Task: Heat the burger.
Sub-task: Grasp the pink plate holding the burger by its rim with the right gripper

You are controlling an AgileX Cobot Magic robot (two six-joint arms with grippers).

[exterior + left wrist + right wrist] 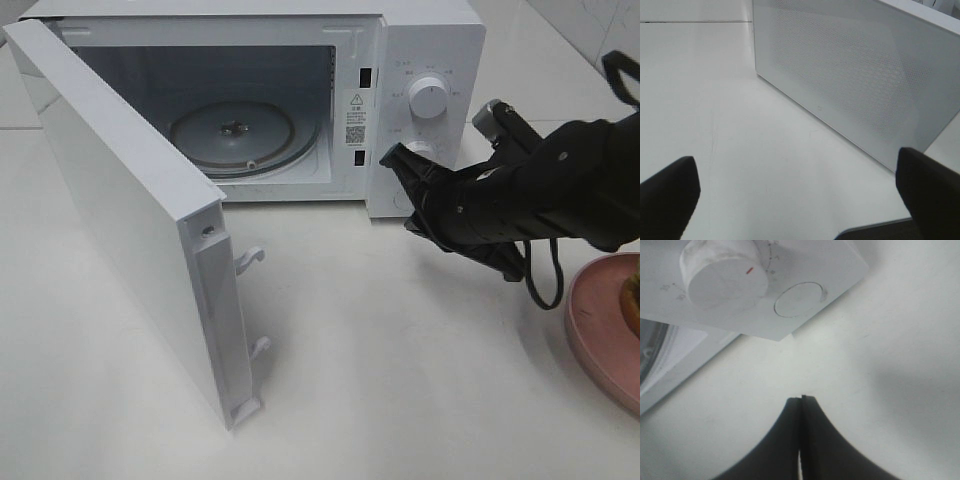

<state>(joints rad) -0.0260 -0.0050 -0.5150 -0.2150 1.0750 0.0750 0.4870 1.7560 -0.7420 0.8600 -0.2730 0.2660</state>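
Observation:
The white microwave (440, 40) stands at the back with its door (120, 210) swung wide open to the left. Its glass turntable (235, 135) is bare. Only a golden-brown sliver of the burger (632, 298) shows at the right edge, on a pink plate (595, 320). My right gripper (392, 158) is shut and empty, its tips just in front of the control panel's lower part. The right wrist view shows its shut tips (801, 399) below a knob (722, 280) and a round button (799, 299). My left gripper (797, 200) is open and empty, facing the door's outer face (855, 85).
The open door juts far out over the left half of the white table (400, 380). Two door latch hooks (250, 260) stick out from its edge. An upper knob (430, 97) sits on the control panel. A black cable (545, 285) hangs from the right arm near the plate.

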